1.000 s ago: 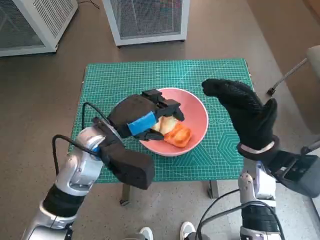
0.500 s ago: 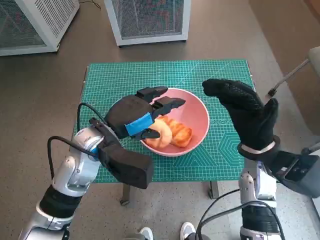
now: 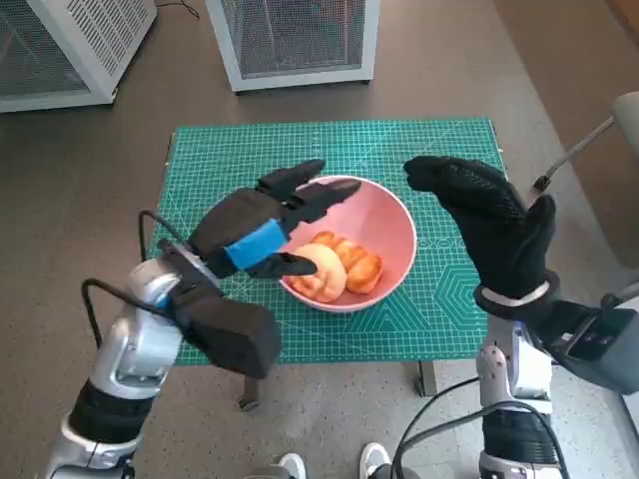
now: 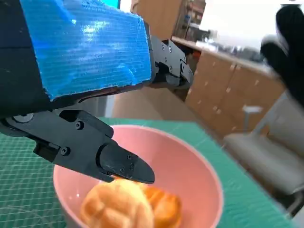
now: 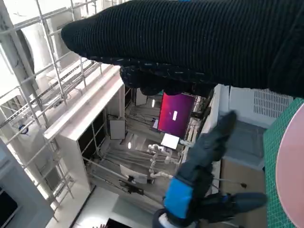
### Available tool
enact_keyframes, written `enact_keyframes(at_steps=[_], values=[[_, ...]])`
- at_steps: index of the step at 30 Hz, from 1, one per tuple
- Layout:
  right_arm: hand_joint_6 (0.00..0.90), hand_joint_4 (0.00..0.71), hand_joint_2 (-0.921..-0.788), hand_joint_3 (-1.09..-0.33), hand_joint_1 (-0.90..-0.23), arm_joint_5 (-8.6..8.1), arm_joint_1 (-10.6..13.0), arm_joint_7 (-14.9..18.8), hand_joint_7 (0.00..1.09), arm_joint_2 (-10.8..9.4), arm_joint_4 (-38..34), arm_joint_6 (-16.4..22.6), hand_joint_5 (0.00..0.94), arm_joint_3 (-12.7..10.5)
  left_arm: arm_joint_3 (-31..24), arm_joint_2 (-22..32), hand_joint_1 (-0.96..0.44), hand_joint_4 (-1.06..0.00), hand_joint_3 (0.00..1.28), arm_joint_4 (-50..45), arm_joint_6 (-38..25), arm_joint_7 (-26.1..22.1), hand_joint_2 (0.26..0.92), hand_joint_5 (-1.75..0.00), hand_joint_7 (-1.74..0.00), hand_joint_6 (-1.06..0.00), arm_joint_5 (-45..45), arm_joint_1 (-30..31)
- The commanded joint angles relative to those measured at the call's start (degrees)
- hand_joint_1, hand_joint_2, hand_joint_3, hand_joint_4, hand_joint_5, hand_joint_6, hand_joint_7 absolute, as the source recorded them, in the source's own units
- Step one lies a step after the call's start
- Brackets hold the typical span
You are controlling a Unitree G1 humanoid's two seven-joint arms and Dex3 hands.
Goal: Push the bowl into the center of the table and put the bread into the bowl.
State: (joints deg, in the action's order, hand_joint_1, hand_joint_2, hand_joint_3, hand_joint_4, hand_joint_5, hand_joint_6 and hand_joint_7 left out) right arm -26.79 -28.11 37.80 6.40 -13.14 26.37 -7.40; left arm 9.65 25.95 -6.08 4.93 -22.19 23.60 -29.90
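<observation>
A pink bowl (image 3: 384, 225) sits near the middle of the green mat (image 3: 250, 160). Golden bread (image 3: 334, 267) lies inside it, toward its near side; the left wrist view shows the bread (image 4: 128, 206) resting in the bowl (image 4: 190, 171). My left hand (image 3: 255, 232) hovers at the bowl's left rim with its fingers spread, holding nothing. Its fingers (image 4: 118, 164) hang just above the bread, apart from it. My right hand (image 3: 489, 225) is raised to the right of the bowl, fingers apart and empty.
White mesh-fronted cabinets (image 3: 295, 40) stand on the floor beyond the table's far edge. A chair (image 3: 609, 130) with a metal leg is at the right. Feet (image 3: 334, 464) show below the table's near edge.
My left hand has let go of the bread and drawn back to the left and up. The bread now lies loose in the bowl. The right hand has stayed put.
</observation>
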Motion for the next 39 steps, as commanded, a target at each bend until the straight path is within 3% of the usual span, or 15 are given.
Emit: enact_keyframes(at_steps=[1, 5, 11, 13, 19, 26, 39], values=[[-0.001, 0.392, -0.921, -0.472, -0.466, 0.2, 0.0, -0.3, 0.72, 0.2, -0.7, -0.4, 0.017, -0.5, -3.3, -0.5, -0.42, -0.11, 0.0, -2.0, 1.5, 0.6, 0.913, 0.0, -0.1, -0.21, -5.1, 1.3], [0.001, 0.382, -0.921, -0.465, -0.472, 0.29, -0.6, -0.8, 0.72, 0.4, -0.4, -0.5, 0.011, -0.8, -6.1, -2.1, -0.45, -0.11, 0.01, -1.4, 4.4, 1.9, 0.918, 0.0, -0.1, -0.22, -10.4, 1.4], [0.017, 0.361, -0.921, -0.452, -0.481, 1.03, -2.1, -2.7, 0.67, 0.5, 1.0, -0.9, 0.002, -1.1, -9.3, -7.6, -0.53, -0.14, 0.15, 1.4, 10.9, 5.2, 0.921, -0.01, -0.11, -0.22, -19.2, 0.5], [0.017, 0.351, -0.921, -0.45, -0.478, 1.31, -2.8, -3.5, 0.66, 0.5, 1.5, -0.9, 0.001, -1.1, -9.9, -9.6, -0.55, -0.15, 0.24, 2.3, 12.7, 5.9, 0.921, -0.02, -0.32, -0.09, -22.2, 0.2], [0.021, 0.34, -0.921, -0.445, -0.46, 2.56, -4.7, -5.5, 0.65, 0.7, 2.5, -0.3, 0.0, -1.1, -11.1, -14.3, -0.57, -0.16, 0.38, 5.4, 16.8, 6.6, 0.921, -0.03, -0.44, -0.01, -28.7, -0.5], [0.034, 0.336, -0.921, -0.453, -0.431, 4.45, -6.0, -6.7, 0.65, 0.6, 3.1, 1.1, 0.0, -0.8, -11.9, -15.6, -0.58, -0.17, 0.42, 6.1, 17.2, 5.3, 0.921, -0.04, -0.42, 0.0, -32.9, -0.1], [0.023, 0.301, -0.921, -0.445, -0.448, 5.7, -7.8, -6.0, 0.64, 1.3, 1.2, 4.2, 0.0, -0.6, -12.4, -16.4, -0.61, -0.19, 0.4, 5.2, 15.8, 2.7, 0.921, -0.04, -0.48, 0.0, -38.8, 0.4]])
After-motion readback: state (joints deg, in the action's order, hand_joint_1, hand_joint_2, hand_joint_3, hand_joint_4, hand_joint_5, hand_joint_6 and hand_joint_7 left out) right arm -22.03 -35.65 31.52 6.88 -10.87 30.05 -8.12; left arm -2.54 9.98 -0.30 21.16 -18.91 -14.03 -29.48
